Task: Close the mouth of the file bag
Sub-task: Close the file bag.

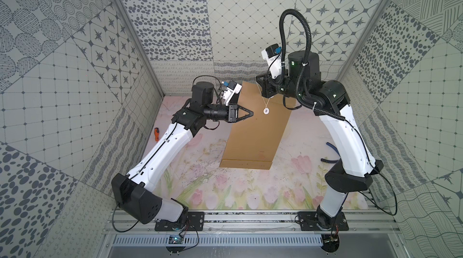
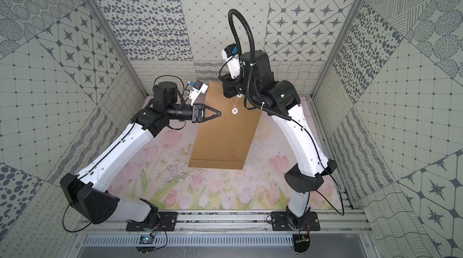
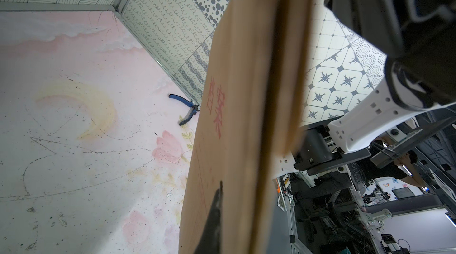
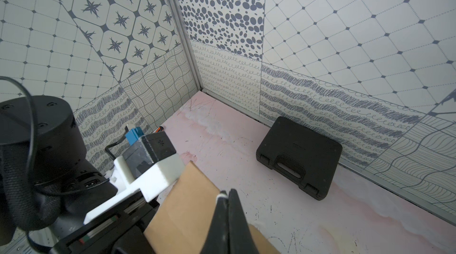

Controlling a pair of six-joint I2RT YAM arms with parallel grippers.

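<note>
The brown file bag (image 1: 253, 139) is held up in the air, near end hanging clear of the table, far end raised; it shows in both top views. Its mouth (image 1: 248, 91) is the raised far end. My left gripper (image 1: 251, 113) is shut on the bag's left edge; in the left wrist view one dark finger (image 3: 217, 215) lies on the bag's red-printed face (image 3: 241, 117). My right gripper (image 1: 256, 78) hangs over the mouth, shut on the thin white string (image 1: 260, 93), which runs down to a white button (image 1: 266, 111). A white bit shows at the shut tips (image 4: 228, 192).
A black plastic case (image 4: 298, 156) lies by the back wall beyond the bag. Blue-handled pliers (image 3: 186, 109) lie near the right wall, and an orange-handled screwdriver (image 1: 156, 134) lies by the left wall. The floral mat (image 1: 225, 189) covers the table.
</note>
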